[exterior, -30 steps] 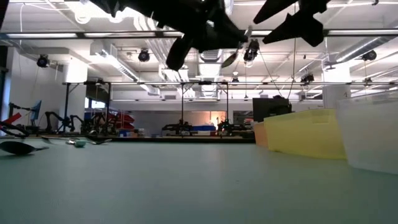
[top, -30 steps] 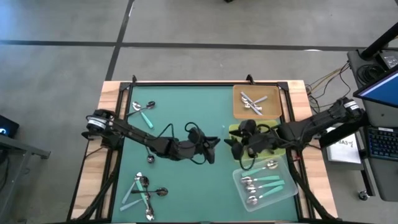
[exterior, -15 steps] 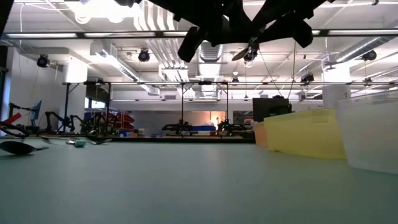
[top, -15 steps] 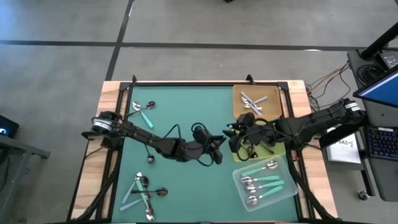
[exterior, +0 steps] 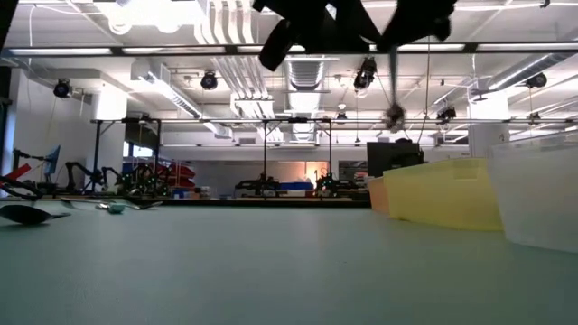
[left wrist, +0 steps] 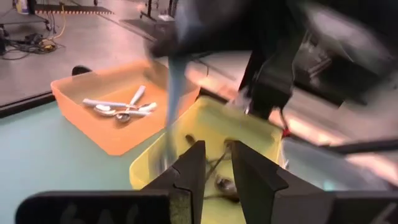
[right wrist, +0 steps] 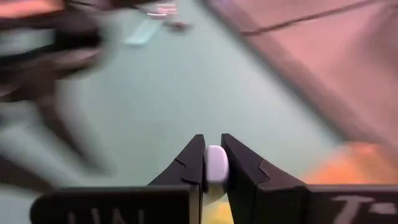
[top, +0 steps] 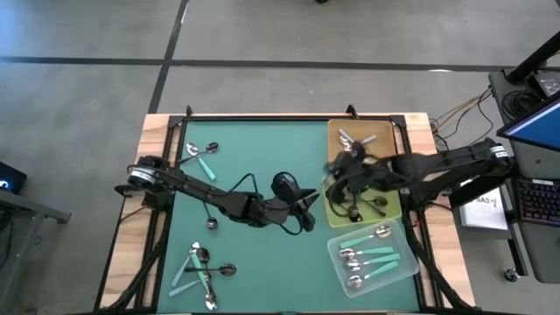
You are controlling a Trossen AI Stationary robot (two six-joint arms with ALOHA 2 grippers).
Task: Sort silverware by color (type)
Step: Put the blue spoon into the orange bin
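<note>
**Entry: sorting spoons by kind**

- Right fingers (right wrist: 198, 163) are pressed onto a pale, narrow end, taken to be a spoon handle. In the low view a spoon (exterior: 394, 90) hangs bowl-down beneath the arms, well above the bench (top: 262, 157). It is probably held by the handle tip so that it can be dropped bowl-first into a tray. Its kind is probably silver, as its end is pale in the right wrist view.
- From above, the right arm is placed over the yellow tray (top: 331, 219), near the edge next to the orange tray (top: 337, 157). Which of the two is the target cannot be told.
- Left fingers (left wrist: 198, 165) are slightly spread with nothing between them. They are held mid-bench just beside the yellow tray and point at it. The left arm is judged to be free for the next pick.
- Tray contents: silver spoons in the orange tray, dark ones in the yellow tray, and teal-handled ones in the clear tray (top: 402, 241). One tray is therefore assigned to each kind.
- Unsorted spoons are left on the bench's left side: a pile (top: 201, 267) at the near corner, a teal-handled one and a dark one at the far corner, and a single one (top: 211, 223) between them.
- The task is judged to be partly done.
- Risk: a spoon pinched by its tip may swing and miss the tray.
</note>
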